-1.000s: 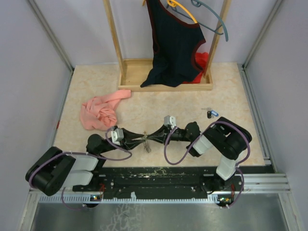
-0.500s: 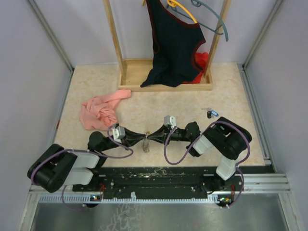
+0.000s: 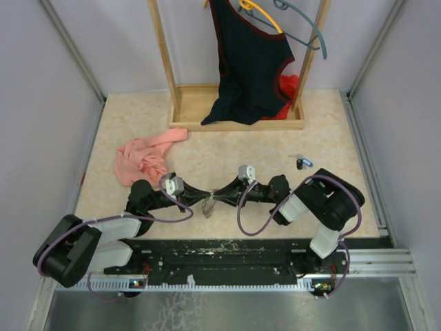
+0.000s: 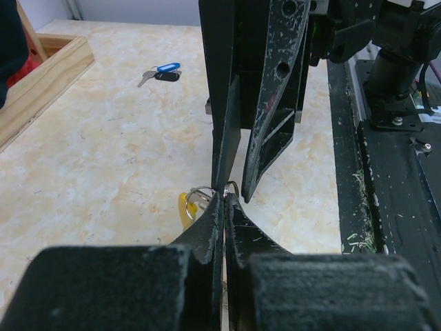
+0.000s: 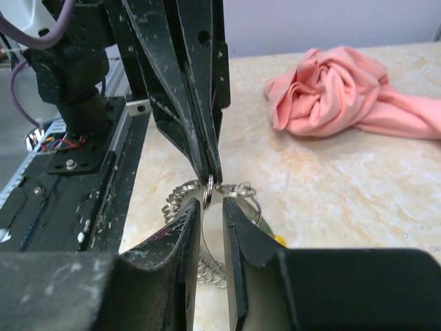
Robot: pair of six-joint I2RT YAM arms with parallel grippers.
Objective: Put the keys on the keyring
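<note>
Because the left hand [image 4: 224, 198] pinches only a thin stretch of the keyring [image 4: 198, 195] at its very fingertips, which are pressed together, the wire could twist or slip free if the right hand [image 5: 211, 207] nudges it. That hand's fingers stand slightly parted, with the ring just ahead of their tips and not gripped. The keys [image 4: 160, 71], one blue-headed, lie on the table [image 4: 103, 138] far ahead of the left hand, untouched.

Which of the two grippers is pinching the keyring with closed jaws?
The left gripper: its fingertips meet on the keyring, while the right gripper shows a gap between its fingers.
</note>
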